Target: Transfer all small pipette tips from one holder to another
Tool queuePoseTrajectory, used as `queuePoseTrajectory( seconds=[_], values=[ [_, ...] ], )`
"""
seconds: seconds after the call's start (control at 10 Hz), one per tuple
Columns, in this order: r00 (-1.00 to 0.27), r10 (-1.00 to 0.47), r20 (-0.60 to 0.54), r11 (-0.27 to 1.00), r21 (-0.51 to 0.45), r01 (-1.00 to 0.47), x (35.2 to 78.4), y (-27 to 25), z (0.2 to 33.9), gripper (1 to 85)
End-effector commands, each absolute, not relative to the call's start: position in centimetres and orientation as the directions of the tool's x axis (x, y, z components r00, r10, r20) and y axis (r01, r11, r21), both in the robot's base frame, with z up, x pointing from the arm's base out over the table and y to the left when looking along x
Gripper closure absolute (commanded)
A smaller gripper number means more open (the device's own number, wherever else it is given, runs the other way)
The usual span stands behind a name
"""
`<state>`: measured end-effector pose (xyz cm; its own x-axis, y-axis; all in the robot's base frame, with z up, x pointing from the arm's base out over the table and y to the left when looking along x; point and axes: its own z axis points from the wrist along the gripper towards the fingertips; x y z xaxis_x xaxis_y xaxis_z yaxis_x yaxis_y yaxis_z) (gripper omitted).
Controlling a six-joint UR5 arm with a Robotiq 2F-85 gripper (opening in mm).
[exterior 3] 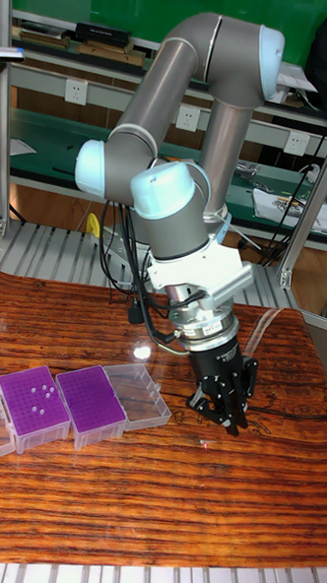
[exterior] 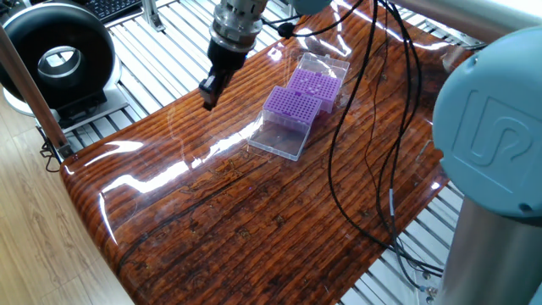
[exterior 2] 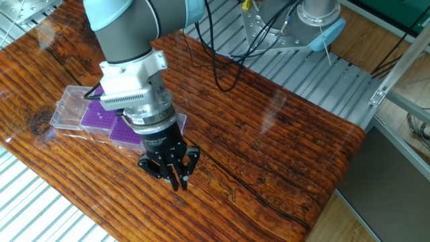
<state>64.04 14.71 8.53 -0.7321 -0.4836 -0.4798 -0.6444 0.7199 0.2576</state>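
1. Tall fixed view: the grey UR5 arm's black two-finger gripper (exterior 3: 228,419) points down over the glossy striped wooden bench (exterior 3: 173,498), to the right of the racks and apart from them.
2. Its jaws are slightly open at the tips; nothing shows between them, though a tip would be too small to see.
3. Two rectangular purple racks sit side by side at the bench's left, each in a clear plastic hinged-lid box: the left rack (exterior 3: 33,403) shows a few white tips, the right rack (exterior 3: 90,400) looks bare.
4. A clear lid (exterior 3: 140,395) lies open beside the right rack.
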Motion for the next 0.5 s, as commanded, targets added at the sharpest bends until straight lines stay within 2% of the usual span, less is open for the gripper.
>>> queuePoseTrajectory(
  seconds=[0.0,0.4],
  values=[
    [-0.725,-0.469,-0.505,0.709,0.274,-0.65,63.53,14.69,8.53,62.3],
    [-0.715,-0.471,-0.516,0.699,0.276,-0.659,62.72,14.32,7.98,61.3]
  ],
)
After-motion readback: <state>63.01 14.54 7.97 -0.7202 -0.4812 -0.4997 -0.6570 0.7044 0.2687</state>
